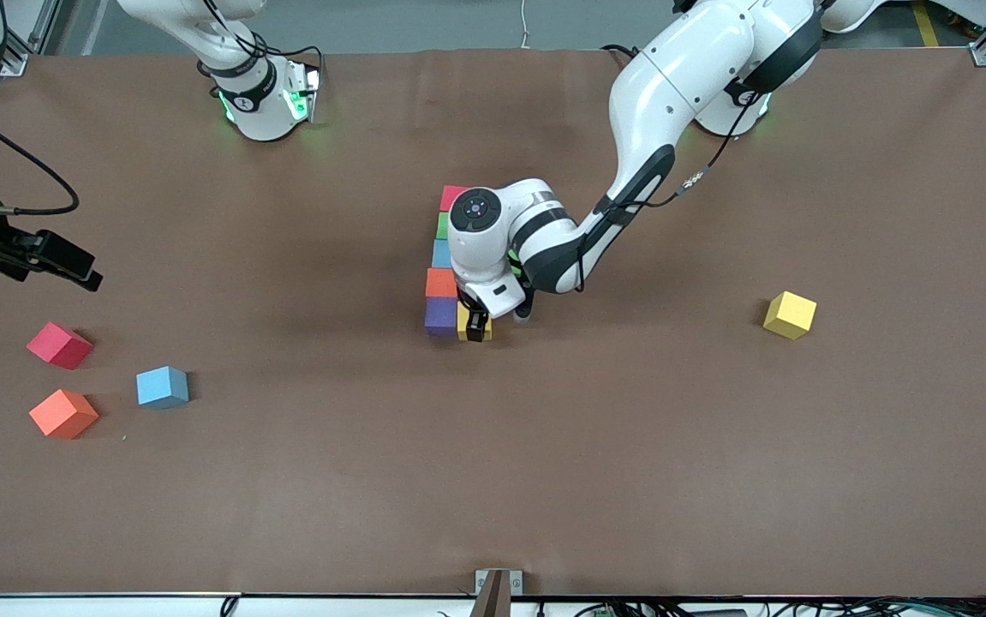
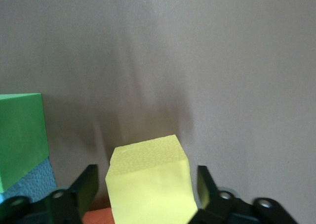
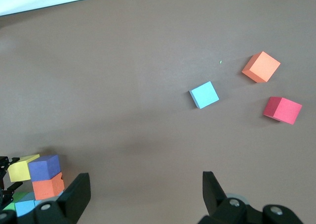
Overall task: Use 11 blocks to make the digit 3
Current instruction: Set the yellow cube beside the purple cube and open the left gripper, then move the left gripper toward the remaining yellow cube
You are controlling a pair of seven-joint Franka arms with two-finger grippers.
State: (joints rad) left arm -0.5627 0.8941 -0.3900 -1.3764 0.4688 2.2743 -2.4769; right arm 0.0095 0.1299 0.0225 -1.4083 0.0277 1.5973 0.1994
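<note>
Progress looks well past halfway: a column of pink [image 1: 451,197], green [image 1: 442,226], blue [image 1: 441,254], orange [image 1: 440,282] and purple [image 1: 439,316] blocks stands mid-desk, with a yellow block [image 1: 464,322] beside the purple one. Left gripper [image 1: 477,326] is down at that yellow block, fingers [image 2: 85,188] spread on either side with gaps showing, gripping nothing. Right gripper [image 3: 143,194] waits, fingers wide and empty, over the right arm's end of the desk [image 1: 544,480]. Four loose blocks remain: red [image 1: 59,345], orange [image 1: 63,413] and blue [image 1: 162,386] there, yellow [image 1: 789,314] toward the left arm's end. Bare desk surrounds the figure, all blocks well off the edges.
</note>
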